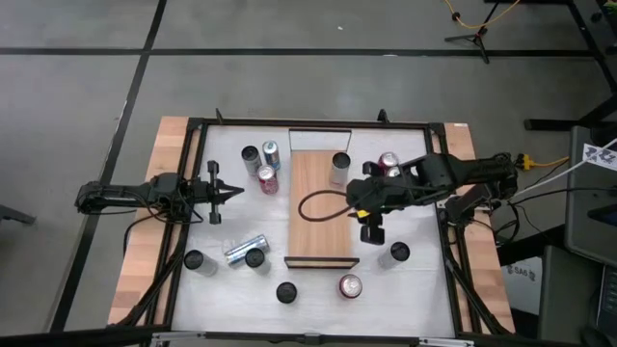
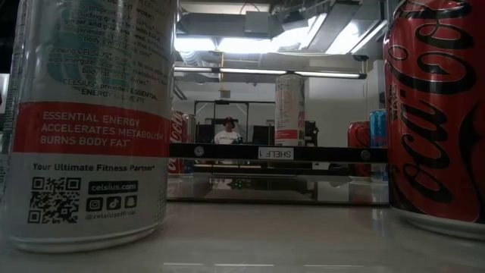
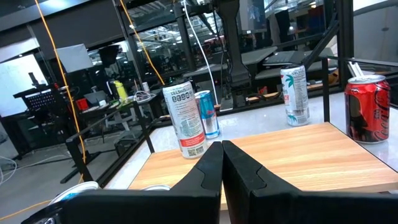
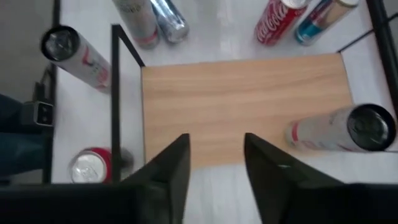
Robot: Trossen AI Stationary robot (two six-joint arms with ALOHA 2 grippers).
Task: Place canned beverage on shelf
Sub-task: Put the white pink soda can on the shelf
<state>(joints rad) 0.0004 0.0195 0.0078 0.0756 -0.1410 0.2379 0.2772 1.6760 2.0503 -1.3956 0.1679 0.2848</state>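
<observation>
The shelf (image 1: 323,207) is a light-brown plank in the middle of the table, with a dark lip at its near end; it also shows in the right wrist view (image 4: 242,106). A white can (image 1: 340,166) stands upright on its base at the shelf's far end, and shows in the right wrist view (image 4: 339,130) and the low view (image 2: 289,110). My right gripper (image 1: 371,229) hangs above the shelf's right edge, pointing down, open and empty (image 4: 216,168). My left gripper (image 1: 236,194) is left of the shelf, level, pointing toward the table's right, shut and empty (image 3: 222,165).
Three upright cans (image 1: 262,164) stand left of the shelf's far end. A red can (image 1: 388,162) stands at the far right. Several cans stand near the front: one lying (image 1: 241,251), dark-topped ones (image 1: 286,292), a red-topped one (image 1: 349,285) and one at the right (image 1: 398,253). A black frame (image 1: 318,125) borders the table.
</observation>
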